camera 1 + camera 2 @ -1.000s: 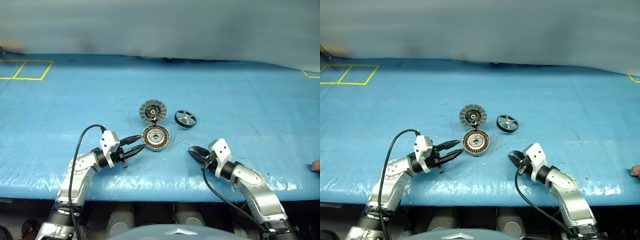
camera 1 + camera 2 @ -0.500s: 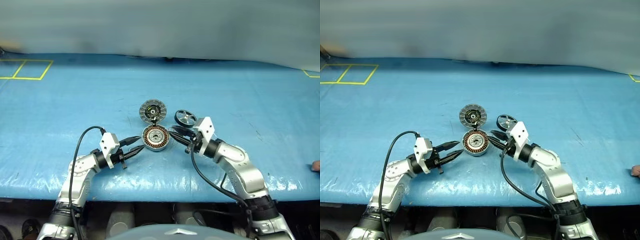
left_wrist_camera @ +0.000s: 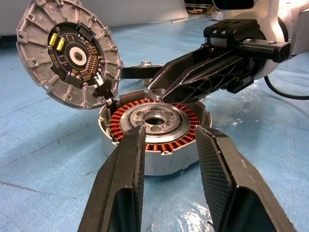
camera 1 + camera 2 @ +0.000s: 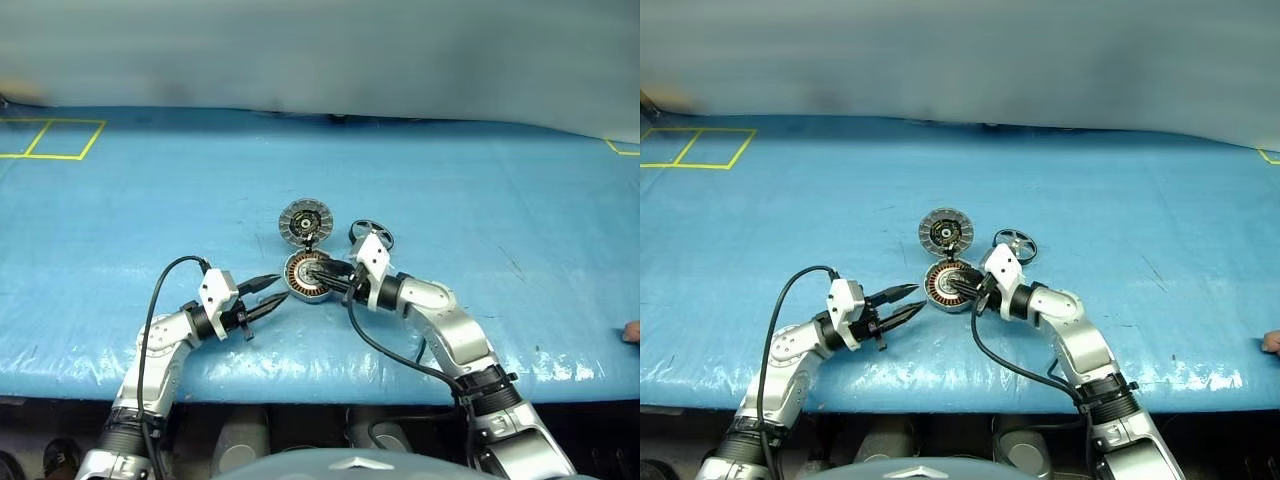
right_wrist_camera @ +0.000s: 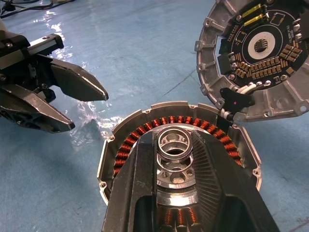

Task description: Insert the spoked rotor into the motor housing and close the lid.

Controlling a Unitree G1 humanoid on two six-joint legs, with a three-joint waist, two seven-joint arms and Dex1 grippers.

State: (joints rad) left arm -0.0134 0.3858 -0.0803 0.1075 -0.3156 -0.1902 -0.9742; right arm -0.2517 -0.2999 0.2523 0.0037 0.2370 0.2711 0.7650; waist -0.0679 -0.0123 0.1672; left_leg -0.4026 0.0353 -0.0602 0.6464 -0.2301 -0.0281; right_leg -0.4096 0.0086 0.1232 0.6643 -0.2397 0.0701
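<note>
Copper coils ring the motor housing (image 3: 153,126) — hinged lid (image 3: 67,52) up.
I see my right gripper (image 5: 176,153) over its hub, fingers apart, holding a small metal ring; left gripper (image 3: 166,145) apart too — blue table (image 4: 500,180).

Even, bright overhead light falls on the blue table cover (image 4: 480,200), throwing only soft, short shadows. Glare streaks its wrinkled front edge. The far background is blurred grey. In the wrist views, near fingers (image 3: 120,193) are soft, the motor housing (image 3: 154,125) crisp.
</note>
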